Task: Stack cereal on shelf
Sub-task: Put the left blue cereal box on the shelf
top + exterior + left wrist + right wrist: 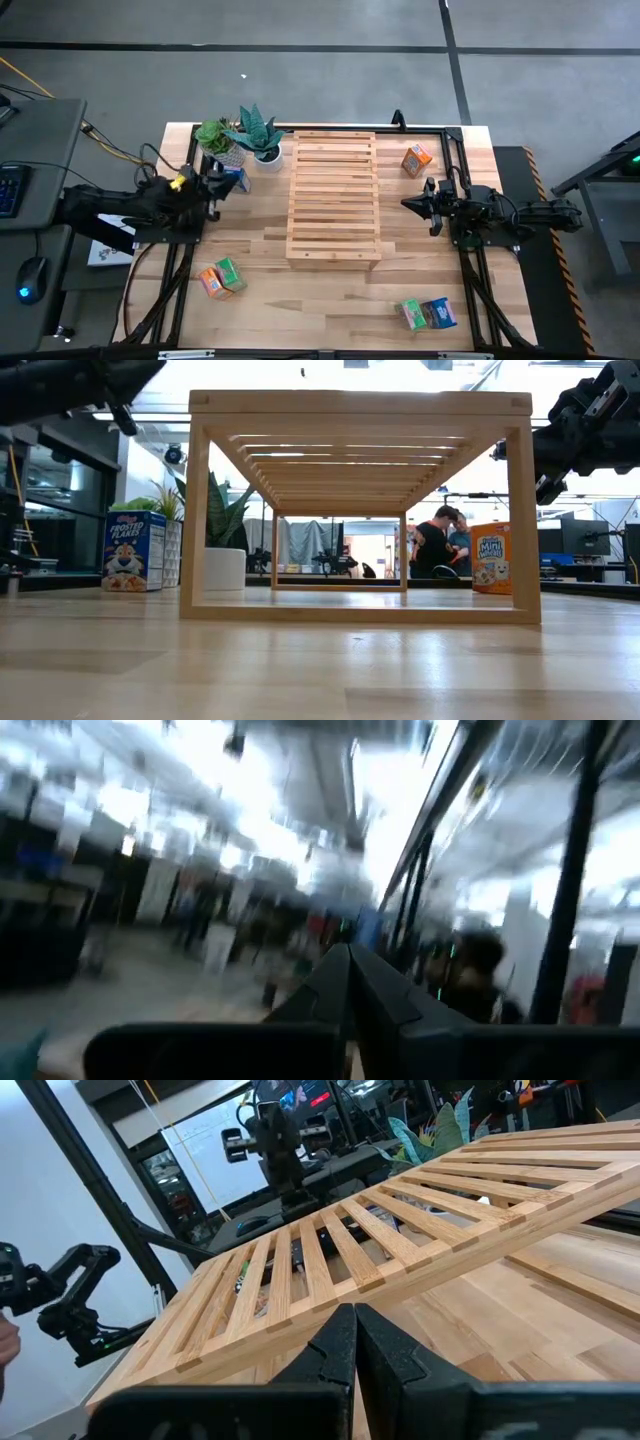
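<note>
The shelf (333,197), a light-wood slatted rack, stands on its legs mid-table. Cereal boxes rest on the tabletop. A blue one (236,180) stands upright by the plants and shows in the low view as the Frosted Flakes box (134,551). An orange box (416,159) stands at the far right. An orange and green pair (221,278) lies near left, and a green and blue pair (430,314) near right. My left gripper (220,187) is shut, raised beside the blue box. My right gripper (408,203) is shut, right of the shelf, with its tips (355,1330) facing the slats (400,1230).
Two potted plants (242,135) stand at the far left corner of the shelf, just behind the blue box. Bare tabletop (320,300) lies in front of the shelf between the two near pairs of boxes. People stand in the room beyond (445,540).
</note>
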Motion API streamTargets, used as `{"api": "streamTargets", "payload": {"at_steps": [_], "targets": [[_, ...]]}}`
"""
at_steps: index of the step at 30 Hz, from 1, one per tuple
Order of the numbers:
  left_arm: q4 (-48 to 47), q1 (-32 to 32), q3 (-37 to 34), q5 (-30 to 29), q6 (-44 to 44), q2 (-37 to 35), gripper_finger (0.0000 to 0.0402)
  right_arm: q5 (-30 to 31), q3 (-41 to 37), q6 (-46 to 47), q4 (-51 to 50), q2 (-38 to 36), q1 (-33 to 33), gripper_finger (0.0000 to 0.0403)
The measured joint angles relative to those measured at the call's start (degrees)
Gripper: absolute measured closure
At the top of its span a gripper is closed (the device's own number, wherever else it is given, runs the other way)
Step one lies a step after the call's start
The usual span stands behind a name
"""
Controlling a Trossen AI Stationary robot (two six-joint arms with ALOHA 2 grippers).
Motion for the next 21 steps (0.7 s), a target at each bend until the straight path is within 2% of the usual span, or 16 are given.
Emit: {"api": "streamTargets", "payload": {"at_steps": [3,8,10,12,15,21], "targets": [[-13.1,0.1,6.8,-3.1,-0.1,5.4,0.0383,0.0,0.0,0.0,0.0,0.0,0.0,0.0403],[-50.9,2.4,24.7,-11.3,-1.8,14.7,0.0322,0.0,0.0,0.0,0.0,0.0,0.0,0.0403],[-65.8,4.1,31.3,-12.6,-5.2,18.5,0.0289,0.0,0.0,0.0,0.0,0.0,0.0,0.0403],[-76.3,5.8,36.6,-12.1,-8.2,22.3,0.0258,0.0,0.0,0.0,0.0,0.0,0.0,0.0403],[-86.8,7.7,41.5,-6.8,-10.1,26.4,0.0217,0.0,0.0,0.0,0.0,0.0,0.0,0.0403],[-93.1,9.6,45.9,1.1,-2.1,33.2,0.018,0.0,0.0,0.0,0.0,0.0,0.0,0.0403]]}}
